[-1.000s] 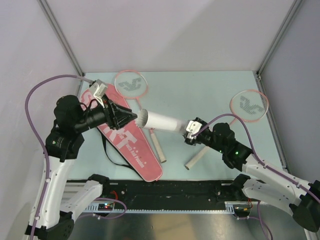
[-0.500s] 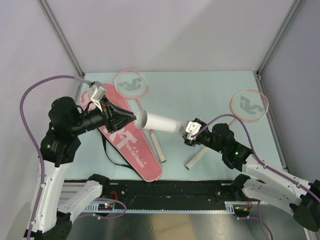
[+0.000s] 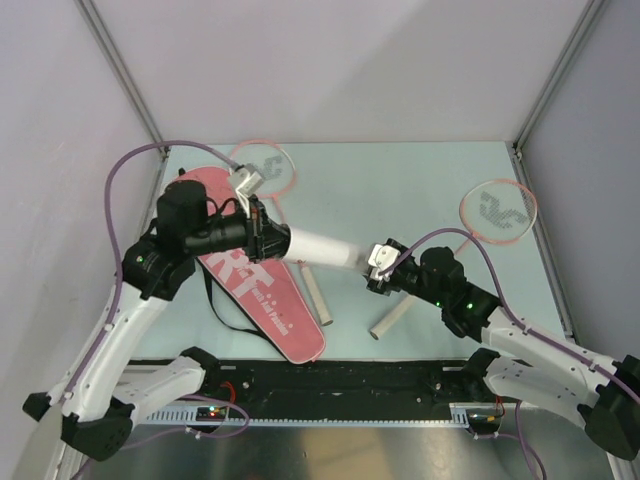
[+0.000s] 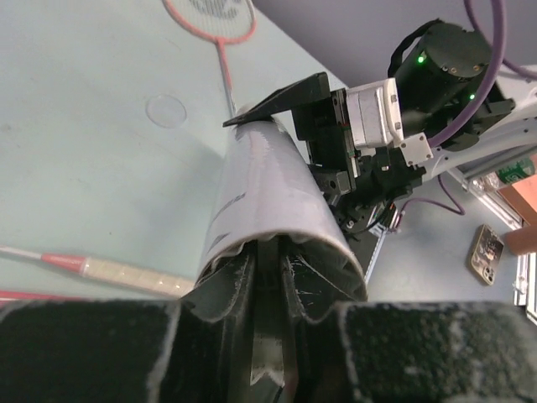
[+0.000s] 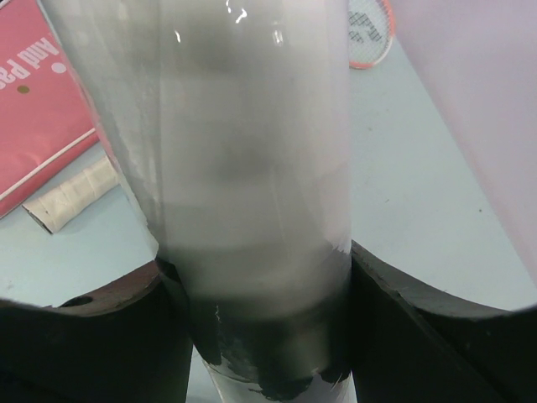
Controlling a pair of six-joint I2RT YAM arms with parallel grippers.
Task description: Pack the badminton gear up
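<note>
Overhead, two rackets [image 3: 275, 160] [image 3: 497, 212], one bag [image 3: 270, 315], one tube [image 3: 325, 246] clamped in the right hand [image 3: 378, 262]; left hand [image 3: 283, 241] unclear

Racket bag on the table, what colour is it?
Pink racket bag with white lettering; the top external view shows it best.

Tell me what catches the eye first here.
A white tube hangs above the middle of the table between the two arms. The right gripper clamps one end and the left gripper pokes into the open other end. Under the left arm lies a pink bag, with a pink racket behind it and a second racket at the right.
</note>
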